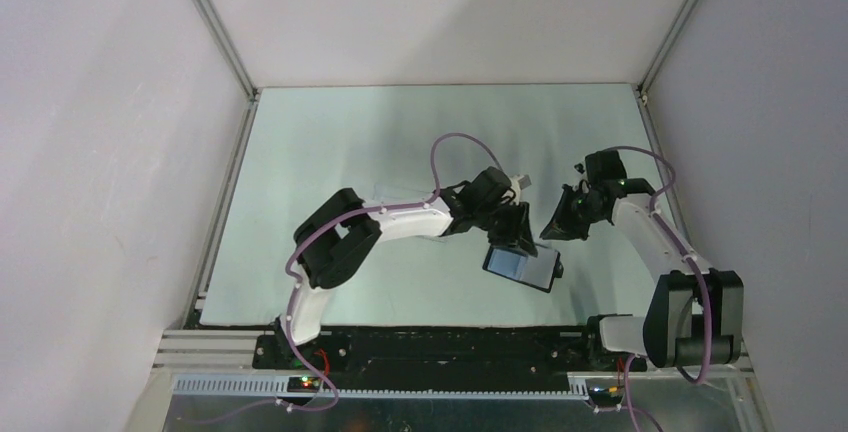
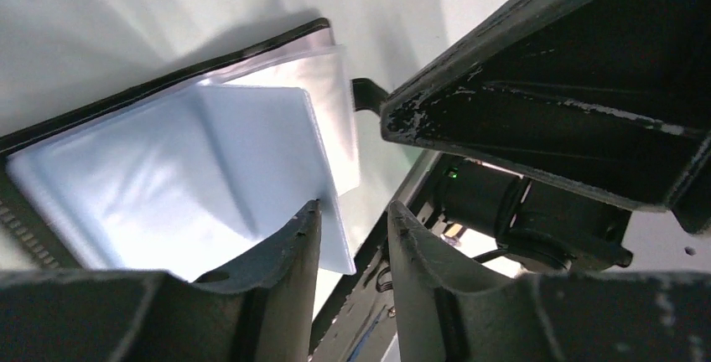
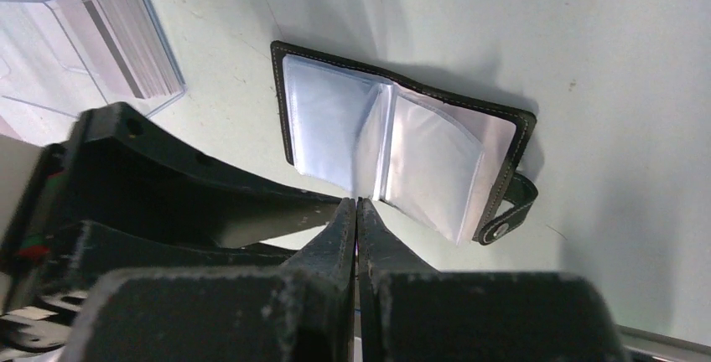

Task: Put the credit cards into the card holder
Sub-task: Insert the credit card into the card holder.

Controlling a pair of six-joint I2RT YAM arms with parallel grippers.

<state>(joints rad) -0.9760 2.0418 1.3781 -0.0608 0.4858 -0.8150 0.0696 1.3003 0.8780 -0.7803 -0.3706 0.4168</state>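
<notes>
The black card holder (image 1: pixel 520 264) lies open on the table, its pale plastic pockets (image 3: pixel 335 119) fanned up and its snap tab (image 3: pixel 503 221) off to one side. My left gripper (image 2: pixel 355 207) hovers at the holder's edge with its jaws apart. The corner of a pale leaf (image 2: pixel 251 152) sits beside one finger and is not pinched; I cannot tell whether it is a card or a pocket. My right gripper (image 3: pixel 358 203) is shut, its tips at the near edge of the holder's middle fold. Credit cards (image 3: pixel 126 39) stand stacked in a clear box.
The clear plastic box (image 3: pixel 50 85) sits on the table just beyond the left gripper's body (image 3: pixel 168 178). The two grippers are close together over the holder, the right one (image 2: pixel 545 85) filling the upper right of the left wrist view. White walls enclose the table (image 1: pixel 380 152).
</notes>
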